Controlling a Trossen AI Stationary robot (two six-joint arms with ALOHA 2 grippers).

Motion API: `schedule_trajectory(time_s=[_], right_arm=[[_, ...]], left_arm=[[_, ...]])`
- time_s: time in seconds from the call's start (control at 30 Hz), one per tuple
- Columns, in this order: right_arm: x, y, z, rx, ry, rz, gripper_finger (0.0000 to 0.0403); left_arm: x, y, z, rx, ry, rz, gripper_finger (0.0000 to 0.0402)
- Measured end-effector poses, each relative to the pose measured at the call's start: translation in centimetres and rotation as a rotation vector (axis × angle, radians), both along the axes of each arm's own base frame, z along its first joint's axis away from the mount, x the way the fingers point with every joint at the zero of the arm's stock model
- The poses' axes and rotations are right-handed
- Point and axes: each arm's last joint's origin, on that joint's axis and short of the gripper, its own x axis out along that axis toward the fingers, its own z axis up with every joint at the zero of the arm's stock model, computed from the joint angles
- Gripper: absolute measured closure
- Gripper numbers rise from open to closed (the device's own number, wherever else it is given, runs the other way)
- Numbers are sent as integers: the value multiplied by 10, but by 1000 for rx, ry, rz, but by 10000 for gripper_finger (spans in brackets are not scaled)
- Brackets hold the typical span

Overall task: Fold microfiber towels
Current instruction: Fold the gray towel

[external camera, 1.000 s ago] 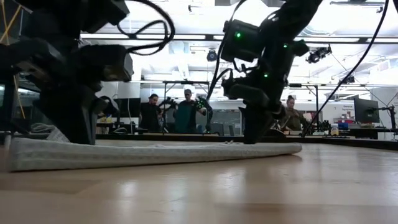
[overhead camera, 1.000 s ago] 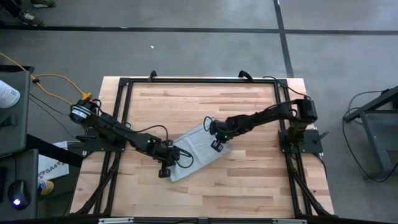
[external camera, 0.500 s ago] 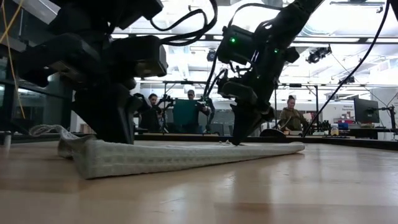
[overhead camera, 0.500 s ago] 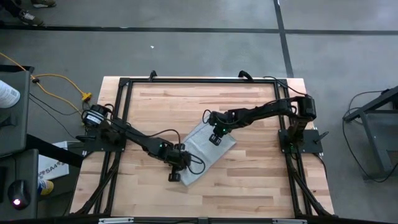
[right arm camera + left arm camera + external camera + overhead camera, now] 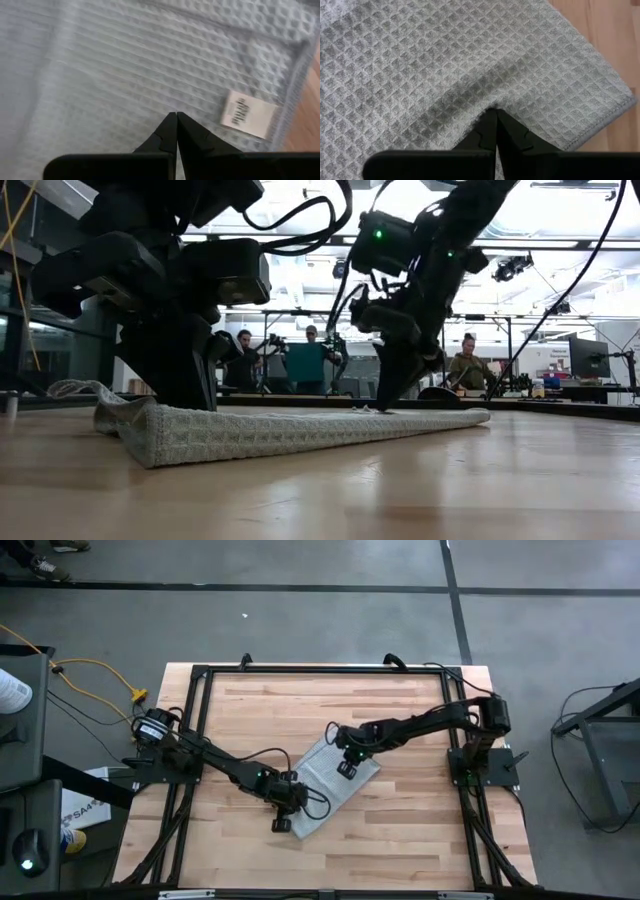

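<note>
The light grey-blue microfiber towel [image 5: 330, 785] lies flat and slantwise on the middle of the wooden table, in more than one layer; its small white tag [image 5: 248, 116] faces up near one edge. My left gripper [image 5: 283, 812] stands shut at the towel's near left end, also shown in the low view [image 5: 180, 395]. My right gripper [image 5: 345, 762] stands shut over the towel's far right part, its tips down at the cloth in the low view [image 5: 385, 406]. My left gripper comes from above, pointing down, and its shut fingertips [image 5: 496, 112] pinch a small pucker of the towel's top layer [image 5: 470, 97], with a crease running away from the tips. The towel's end [image 5: 105, 408] rises a little at the gripper; the remainder lies on the table. My right gripper points down with its shut fingertips [image 5: 176, 117] on the towel's upper surface [image 5: 150, 90], a short way from the white tag. Whether any cloth is caught between the tips I cannot tell. The towel lies flat on the table under it.
A black metal frame [image 5: 200, 720] runs around the tabletop and carries both arm bases. Bare wood [image 5: 420, 830] lies on the right and near side of the towel. People [image 5: 300, 360] stand in the room far behind the table.
My left gripper has moved toward the table's right and near edges, staying shut, and the towel's left end has come along with it, so the towel is narrower and bunched there. My right gripper has shifted slightly toward the far edge. In the last half second, little moves.
</note>
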Motion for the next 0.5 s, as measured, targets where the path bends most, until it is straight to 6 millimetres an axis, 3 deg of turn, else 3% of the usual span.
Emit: schedule_trajectory(time_s=[0.37, 0.5], right_arm=[[-16, 26, 35, 32, -23, -29, 400], [-24, 37, 38, 59, 32, -47, 400]], left_arm=[[0, 0, 0, 1, 6, 0, 401], [-1, 0, -1, 0, 7, 0, 401]])
